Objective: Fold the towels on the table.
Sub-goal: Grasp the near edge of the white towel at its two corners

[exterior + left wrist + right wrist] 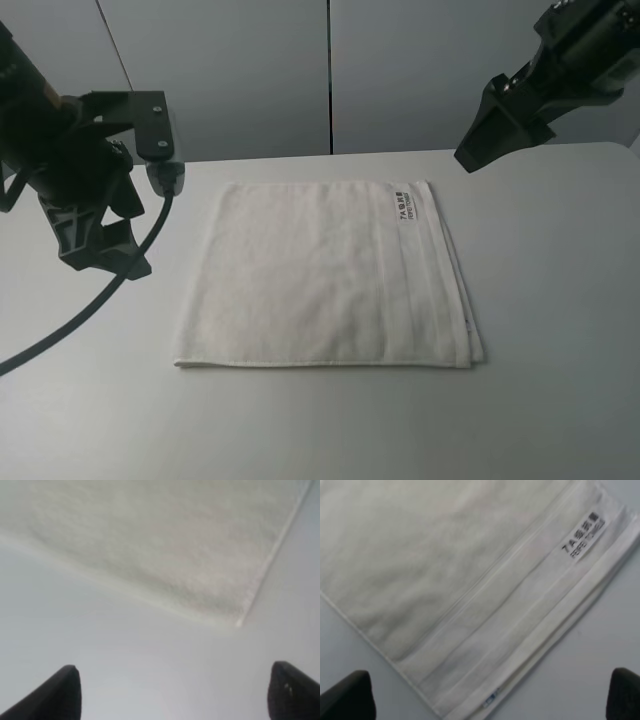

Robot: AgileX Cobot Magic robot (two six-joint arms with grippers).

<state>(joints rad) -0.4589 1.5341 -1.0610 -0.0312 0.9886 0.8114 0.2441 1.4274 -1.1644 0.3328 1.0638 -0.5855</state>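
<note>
One off-white terry towel point(320, 275) lies flat in a rough square in the middle of the white table point(560, 300). Its woven border band and small white label point(404, 205) run along its right side, where stacked layered edges show. My left gripper point(100, 250) hovers open and empty above the table, left of the towel; the left wrist view shows a towel corner point(240, 622) ahead of its fingertips point(60, 695). My right gripper point(485, 140) hangs open and empty above the far right, apart from the towel. The right wrist view shows the border band point(520, 620) and label point(582, 537).
Grey wall panels point(300, 70) stand behind the table's far edge. A black cable point(110, 290) trails from the left arm down across the table's left side. Bare tabletop surrounds the towel on all sides.
</note>
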